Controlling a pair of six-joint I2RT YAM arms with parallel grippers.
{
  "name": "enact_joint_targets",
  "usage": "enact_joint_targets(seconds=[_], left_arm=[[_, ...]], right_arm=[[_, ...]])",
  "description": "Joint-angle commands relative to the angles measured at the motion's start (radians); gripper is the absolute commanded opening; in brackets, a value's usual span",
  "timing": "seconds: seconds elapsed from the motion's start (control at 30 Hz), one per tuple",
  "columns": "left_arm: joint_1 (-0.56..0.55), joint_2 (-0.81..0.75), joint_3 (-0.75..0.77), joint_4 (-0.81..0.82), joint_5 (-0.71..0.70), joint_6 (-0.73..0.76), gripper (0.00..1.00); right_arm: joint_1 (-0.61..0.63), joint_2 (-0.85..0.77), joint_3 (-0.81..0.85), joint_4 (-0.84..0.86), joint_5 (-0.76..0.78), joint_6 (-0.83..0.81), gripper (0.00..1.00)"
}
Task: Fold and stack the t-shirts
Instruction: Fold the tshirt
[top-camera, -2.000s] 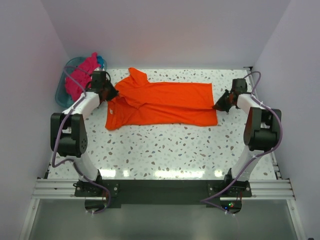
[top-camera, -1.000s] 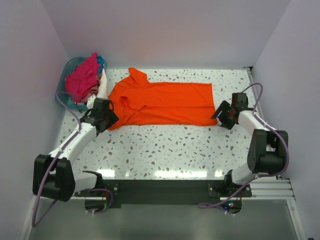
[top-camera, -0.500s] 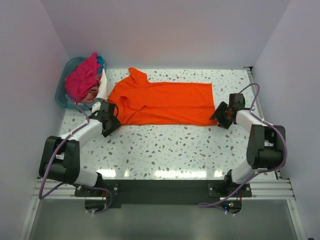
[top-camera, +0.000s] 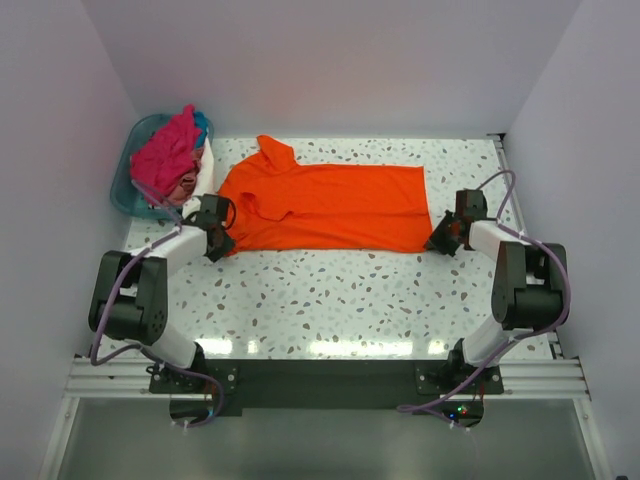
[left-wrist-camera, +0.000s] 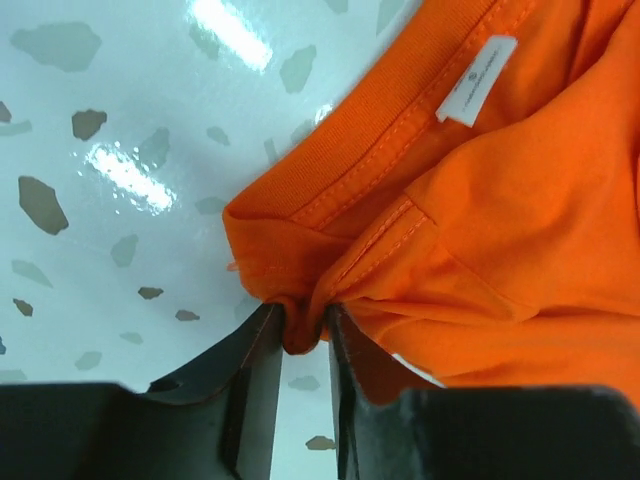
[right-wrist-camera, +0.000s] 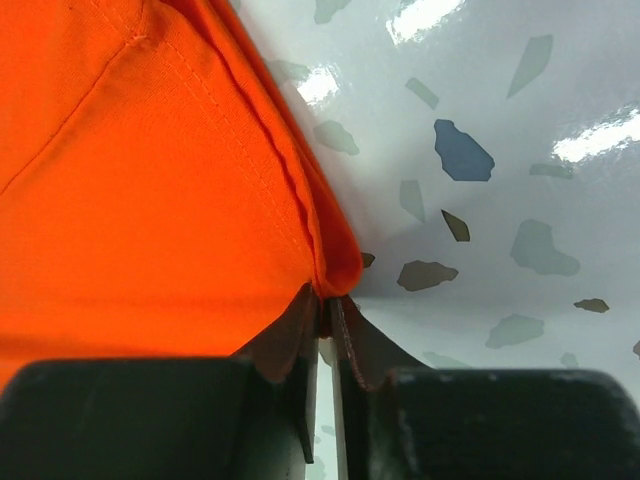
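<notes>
The orange t-shirt (left-wrist-camera: 530, 200) bears a label (left-wrist-camera: 477, 80) printed too small to read.

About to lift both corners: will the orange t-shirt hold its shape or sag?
Likely floppy: the orange t-shirt bunches where the left claw pinches it. Probably sags between that and the right claw at its near hem corner.

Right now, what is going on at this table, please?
Two robot arms are working on one orange t-shirt, which lies spread flat across the speckled table. The left gripper pinches the shirt's near corner at the collar end. The right gripper pinches the near corner at the hem end. Neither corner seems lifted off the table yet. More shirts, pink and blue, sit crumpled in the teal basket at the far left.
</notes>
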Motion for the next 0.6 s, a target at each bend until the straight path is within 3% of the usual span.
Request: enact_joint_targets(seconds=[0.0,0.07,0.2,0.57], left_arm=[[0.020,0.006,0.058,0.020,-0.046,0.027,0.27],[0.027,-0.003,0.075,0.008,-0.050,0.050,0.16],[0.037,-0.044,0.092,-0.051,-0.056,0.082,0.00],[0.037,-0.361,-0.068,-0.198,-0.010,0.030,0.00]], right_arm=[[0.002,0.009,0.009,0.012,0.022,-0.009,0.08],[0.002,-0.002,0.016,-0.016,0.033,-0.016,0.01],[0.001,-0.040,0.029,-0.073,0.071,-0.038,0.00],[-0.117,-0.246,-0.061,-0.217,0.004,-0.058,0.00]])
